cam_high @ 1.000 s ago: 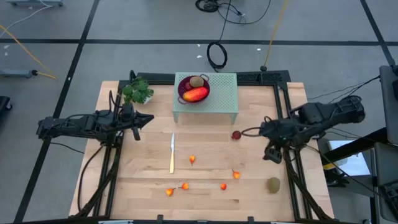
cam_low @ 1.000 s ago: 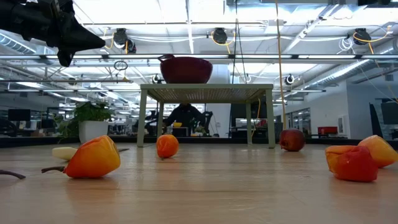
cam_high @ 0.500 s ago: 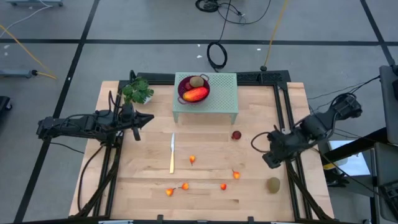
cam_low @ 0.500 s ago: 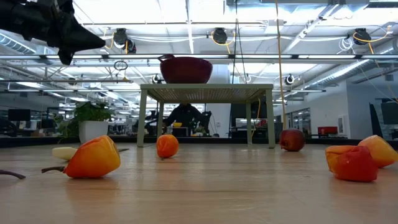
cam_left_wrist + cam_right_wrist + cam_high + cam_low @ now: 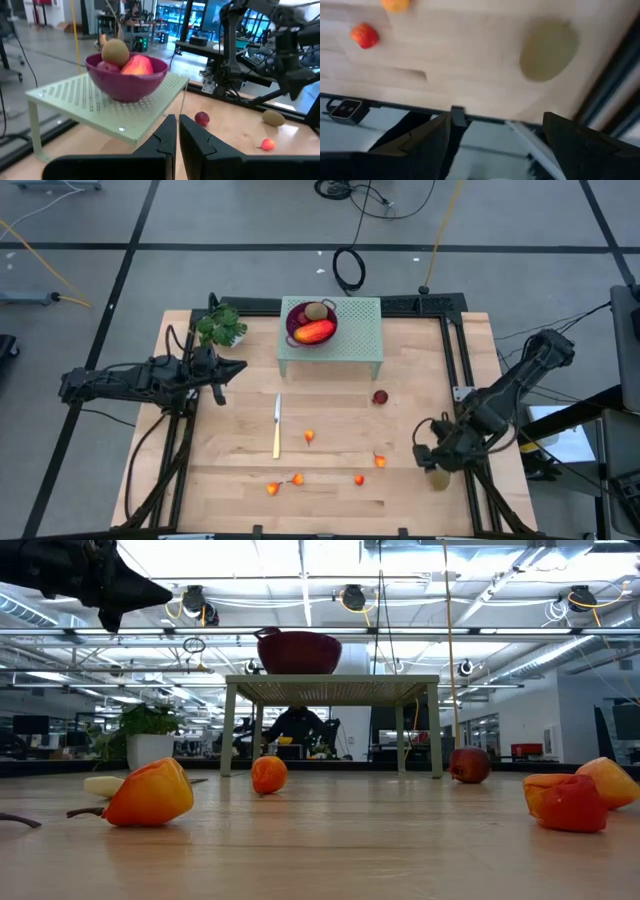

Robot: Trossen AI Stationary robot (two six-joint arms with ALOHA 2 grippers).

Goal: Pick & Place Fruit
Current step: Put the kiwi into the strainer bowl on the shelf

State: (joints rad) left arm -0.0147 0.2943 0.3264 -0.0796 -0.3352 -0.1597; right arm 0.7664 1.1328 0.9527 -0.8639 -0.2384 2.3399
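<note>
A brown-green kiwi (image 5: pixel 440 478) lies on the wooden table near its front right corner. My right gripper (image 5: pixel 427 457) hangs open just above it, pointing down at a slant; in the right wrist view the kiwi (image 5: pixel 549 49) lies ahead of the spread fingers (image 5: pixel 427 142). A dark red bowl (image 5: pixel 311 323) on a pale green stand (image 5: pixel 350 340) holds a red-yellow mango (image 5: pixel 315 332) and another kiwi (image 5: pixel 317 311). A dark red ball (image 5: pixel 380 397) and several tiny orange-red fruits (image 5: pixel 309 437) lie on the table. At the left, my left gripper (image 5: pixel 236 368) stays shut, level and clear of the table.
A yellow-handled knife (image 5: pixel 277 425) lies left of the table's middle. A green plant (image 5: pixel 221 327) stands at the far left corner. Black frame rails (image 5: pixel 462 380) run along the table's right side close to the right arm.
My right gripper has swung toward the table's near edge and come down, rolling about its own axis, from beside the dark red ball to just over the kiwi at the front right. It has stayed open. My left gripper has rolled a little in place.
</note>
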